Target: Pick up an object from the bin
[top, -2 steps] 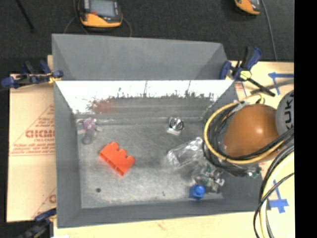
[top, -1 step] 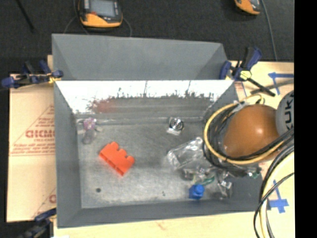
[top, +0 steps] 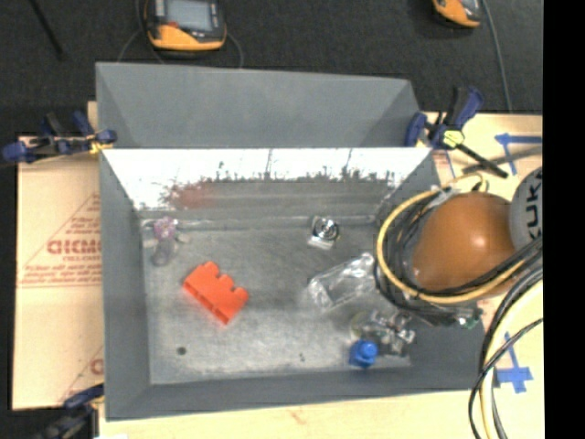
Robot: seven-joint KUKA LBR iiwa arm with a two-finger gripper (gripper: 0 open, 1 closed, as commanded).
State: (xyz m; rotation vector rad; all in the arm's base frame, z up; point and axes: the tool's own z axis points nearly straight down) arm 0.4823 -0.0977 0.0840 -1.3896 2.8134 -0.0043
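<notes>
Little blue knob [top: 364, 353] sits front-right in the bin [top: 123, 291], right beside the tool [top: 391, 329]; can't tell if that's wide or narrow. Looks light, hard, rolly, so I'd pinch across its middle. Clear plastic piece [top: 340, 282] lies just behind.

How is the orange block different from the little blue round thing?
The orange toy brick is bigger and boxy with studs; the blue round piece is small and ball-like. The brick lies alone at the left; the blue piece lies at the right, close by the robot arm. Both rest on the bin's floor.
</notes>
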